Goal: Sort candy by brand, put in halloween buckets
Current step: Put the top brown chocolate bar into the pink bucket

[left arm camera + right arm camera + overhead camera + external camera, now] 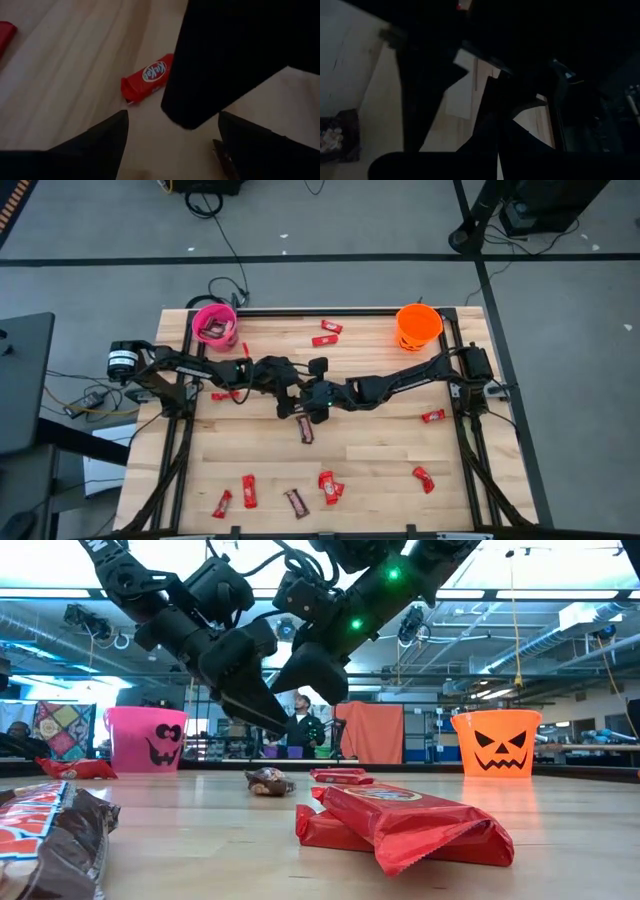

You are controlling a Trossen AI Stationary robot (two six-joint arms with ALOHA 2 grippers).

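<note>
We see two dark arms meet over the middle of the table (400, 450). The left gripper (292, 402) has its fingers (107, 135) spread wide, and nothing is in them. The right gripper (318, 408) is squeezed shut, with no candy that we can see in it. The two grippers are almost touching, and both hang above the wood.

In the left wrist view, a dark part of the other arm sits right in front of the spread fingers. A red bar (147, 78) lies on the wood just past those fingers.

A brown bar (306, 429) lies on the table just below the two grippers in the high view. It is near them but not held.

The pink bucket (214, 324) stands at the far corner behind the left arm. We see some candy inside it. The orange bucket (418, 325) stands at the far corner on the right arm's side. Both buckets are well apart from the grippers.

More red bars lie near the front edge, with one more brown bar (296, 502) there. Two red bars (326, 333) lie between the buckets. One red bar (432, 416) lies out past the right arm.

In the low view, a person (303, 725) stands far back in the room.
</note>
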